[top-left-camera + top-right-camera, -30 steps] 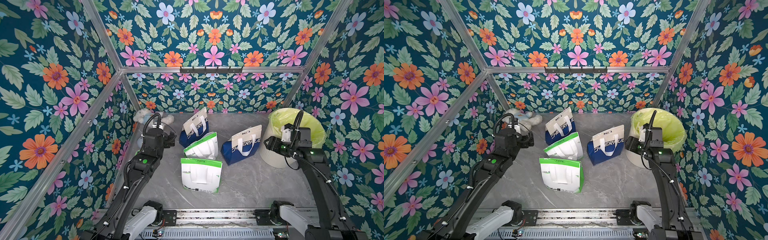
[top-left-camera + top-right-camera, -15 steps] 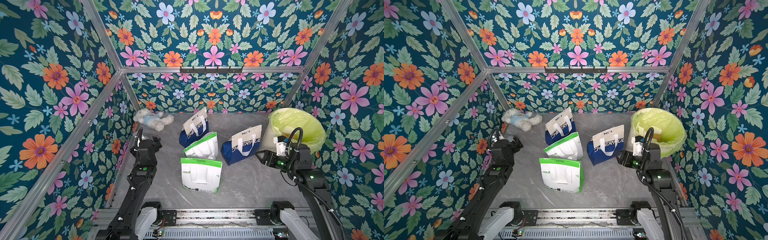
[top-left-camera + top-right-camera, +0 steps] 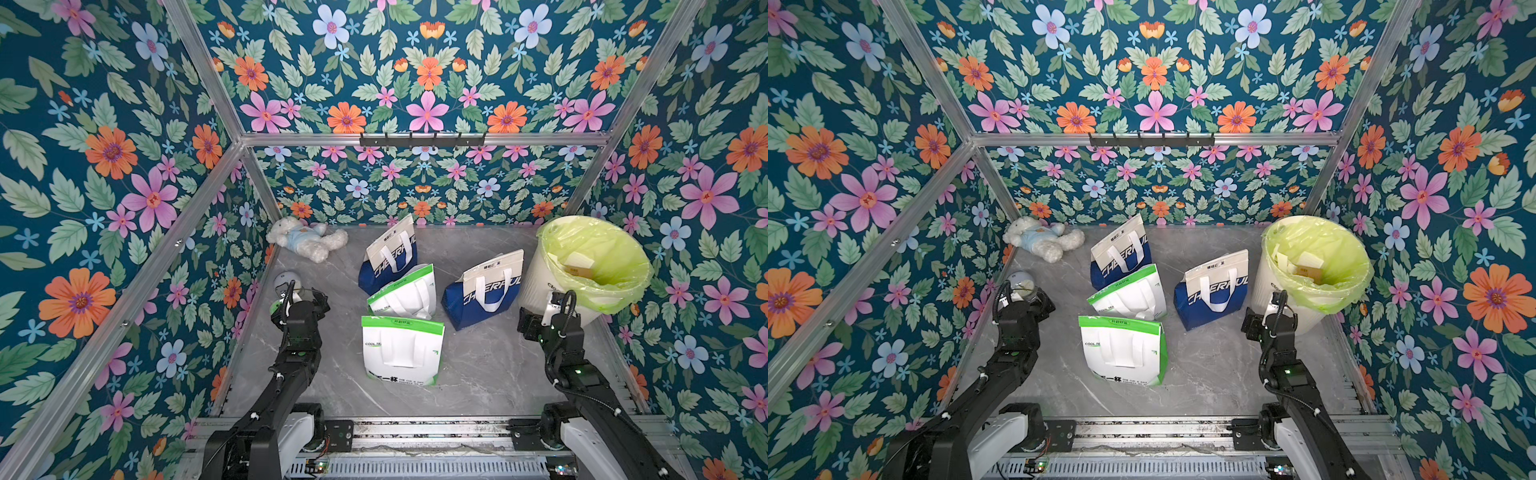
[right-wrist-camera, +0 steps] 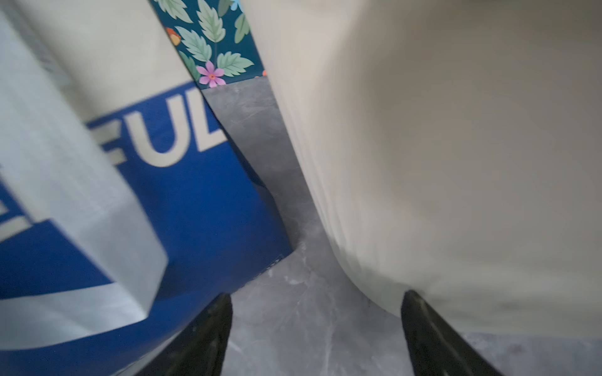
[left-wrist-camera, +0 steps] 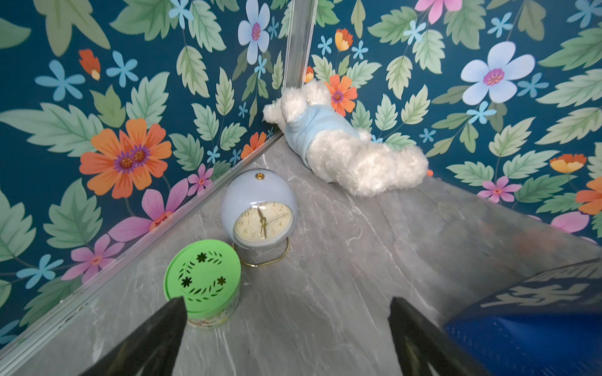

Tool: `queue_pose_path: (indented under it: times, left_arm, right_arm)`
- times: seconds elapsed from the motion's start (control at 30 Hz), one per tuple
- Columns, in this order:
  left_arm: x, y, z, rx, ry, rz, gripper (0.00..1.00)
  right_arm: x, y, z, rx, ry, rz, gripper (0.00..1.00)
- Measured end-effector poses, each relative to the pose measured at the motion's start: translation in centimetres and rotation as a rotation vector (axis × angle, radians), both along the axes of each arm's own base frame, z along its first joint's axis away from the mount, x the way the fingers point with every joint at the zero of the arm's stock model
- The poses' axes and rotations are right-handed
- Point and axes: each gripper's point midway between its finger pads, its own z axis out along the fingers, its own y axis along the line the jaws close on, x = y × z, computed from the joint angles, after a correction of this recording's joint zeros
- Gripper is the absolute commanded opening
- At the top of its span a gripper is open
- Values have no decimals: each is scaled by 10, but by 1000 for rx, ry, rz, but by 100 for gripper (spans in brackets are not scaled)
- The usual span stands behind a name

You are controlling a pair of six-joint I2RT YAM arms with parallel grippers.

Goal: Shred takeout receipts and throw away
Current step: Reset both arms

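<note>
Both arms have backed off and dropped low compared with a second ago; receipt pieces are in the trash bin.
Right gripper was up at the bin rim. It's now down near the table by the bin's base, between the bin and the nearer blue-and-white CHEERFUL bag; fingers spread, nothing between them. Left gripper was back by the teddy bear. It's now pulled toward the front, low, facing the alarm clock and green-lidded tub; fingers wide apart, empty. The bear is now uncovered in both top views. Bags haven't moved: second blue one at the back, tipped green-and-white bag mid-table, front green-and-white bag nearest the rail. The scraps lie inside the yellow-green liner, below the rim.
</note>
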Motion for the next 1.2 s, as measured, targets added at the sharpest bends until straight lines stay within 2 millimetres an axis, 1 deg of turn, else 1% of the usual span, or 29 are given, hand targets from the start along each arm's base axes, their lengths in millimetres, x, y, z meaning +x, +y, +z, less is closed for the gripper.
queue_pose_path:
  times: [0.07,0.13,0.17,0.33,0.4,0.47,0.53,0.63,0.67,0.7,0.77,0.83,0.9,0.97,1.0,1.07,1.1,1.13,1.2]
  left_arm:
    - [-3,0,-9,0,-5,0,99]
    - [-5,0,-16,4,-17,-3,99]
    - [-6,0,-19,17,-17,-9,99]
    - [-9,1,-28,35,-34,-7,99]
    - [-10,3,-36,38,-30,5,99]
    - [-12,5,-43,41,-25,14,99]
    - [-13,6,-47,42,-28,19,99]
    - [-9,5,-43,39,-64,18,99]
    - [-7,4,-42,38,-72,14,99]
    - [-4,3,-40,40,-74,6,99]
    - [5,-1,-33,40,-92,-18,99]
    - [13,-8,-27,50,-101,-62,98]
    - [20,-16,-25,60,-100,-110,98]
    - [24,-20,-23,60,-101,-137,97]
    - [25,-21,-23,65,-101,-145,96]
    - [27,-25,-21,84,-96,-171,96]
    - [27,-26,-21,107,-92,-177,99]
    - [25,-25,-23,132,-86,-179,99]
    - [21,-19,-29,171,-55,-158,98]
  right_arm:
    - [2,-4,-22,-25,38,-17,84]
    - [6,-8,-35,-40,56,-38,84]
    - [10,-8,-37,-43,56,-42,84]
    - [38,-10,-32,-76,1,-50,86]
    - [53,-8,-24,-100,-22,-37,86]
    - [63,-8,-18,-121,-59,-30,86]
    - [65,-12,-26,-135,-70,-34,85]
    - [63,-18,-50,-150,-46,-38,86]
    - [63,-18,-53,-149,-37,-32,93]
    - [65,-17,-50,-142,-42,-28,99]
    - [78,-16,-34,-119,-91,-8,99]
    - [83,-24,-26,-106,-113,-27,99]
    - [85,-25,-24,-100,-118,-24,99]
    - [85,-21,-26,-92,-112,-4,99]
    - [85,-22,-27,-92,-107,-4,99]
    - [85,-22,-26,-92,-110,-7,99]
    - [85,-22,-26,-92,-110,-7,99]
    - [85,-22,-26,-91,-110,-5,99]
    - [85,-21,-26,-88,-111,2,99]
